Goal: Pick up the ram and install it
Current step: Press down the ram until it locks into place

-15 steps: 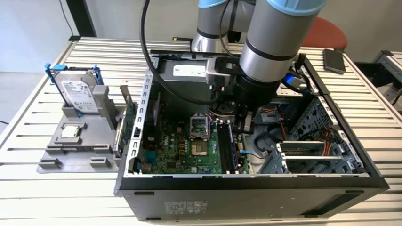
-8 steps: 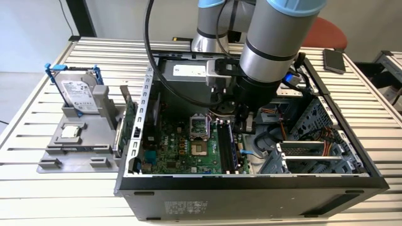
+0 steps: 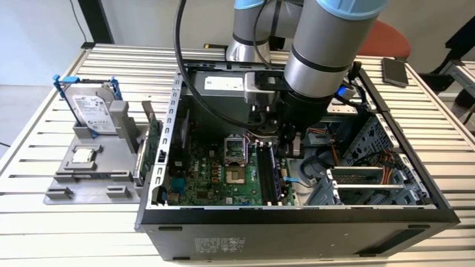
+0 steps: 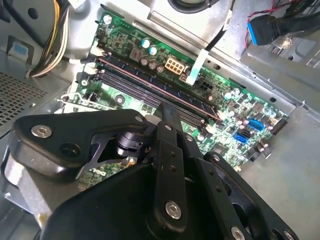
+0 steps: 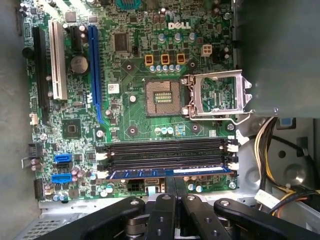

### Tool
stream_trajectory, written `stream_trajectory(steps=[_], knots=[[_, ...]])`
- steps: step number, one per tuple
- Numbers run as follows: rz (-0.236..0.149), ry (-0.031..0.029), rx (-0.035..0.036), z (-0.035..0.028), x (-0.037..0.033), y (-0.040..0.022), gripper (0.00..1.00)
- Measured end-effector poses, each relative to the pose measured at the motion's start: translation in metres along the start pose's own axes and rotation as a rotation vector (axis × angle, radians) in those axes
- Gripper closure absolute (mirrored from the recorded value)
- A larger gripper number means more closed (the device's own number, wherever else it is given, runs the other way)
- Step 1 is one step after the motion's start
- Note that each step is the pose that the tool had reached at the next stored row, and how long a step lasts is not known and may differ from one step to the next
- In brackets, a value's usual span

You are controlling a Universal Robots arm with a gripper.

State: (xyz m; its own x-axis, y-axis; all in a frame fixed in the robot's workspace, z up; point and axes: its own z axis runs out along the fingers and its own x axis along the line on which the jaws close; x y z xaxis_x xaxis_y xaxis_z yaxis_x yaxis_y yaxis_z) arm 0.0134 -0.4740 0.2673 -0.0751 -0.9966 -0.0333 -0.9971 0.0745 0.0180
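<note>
Beside the CPU socket [image 5: 162, 97], on its side nearer the arm, the ram [image 5: 170, 173] already stands in the last of the memory slots [image 5: 165, 150], the one farthest from that socket, its blue-labelled edge running the full length of the slot. You have the gripper [image 5: 175, 194] right over the stick's middle with its two fingers drawn together, holding nothing between them. In the second wrist view the closed tips [image 4: 169, 111] come down to the stick's top edge, though whether they actually bear on it I cannot tell. By my reading the pick-up is behind you and you are in the seating step. The white end clips [image 5: 234, 166] look not fully swung in, so I judge the stick is not yet locked home. Finishing this calls for a straight push down toward the motherboard [image 5: 130, 120], square to the slot and centred, with no sideways drift toward the socket.
</note>
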Motion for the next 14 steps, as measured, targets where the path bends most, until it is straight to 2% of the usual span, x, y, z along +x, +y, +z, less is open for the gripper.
stream_trajectory(steps=[4, 8, 14], knots=[[-0.003, -0.0006, 0.0000, 0.0014, -0.0001, -0.0008, 1.00], [-0.010, 0.0001, -0.0003, 0.0083, -0.0005, -0.0042, 1.00], [-0.017, 0.0002, 0.0002, 0.0193, -0.0007, -0.0045, 1.00]])
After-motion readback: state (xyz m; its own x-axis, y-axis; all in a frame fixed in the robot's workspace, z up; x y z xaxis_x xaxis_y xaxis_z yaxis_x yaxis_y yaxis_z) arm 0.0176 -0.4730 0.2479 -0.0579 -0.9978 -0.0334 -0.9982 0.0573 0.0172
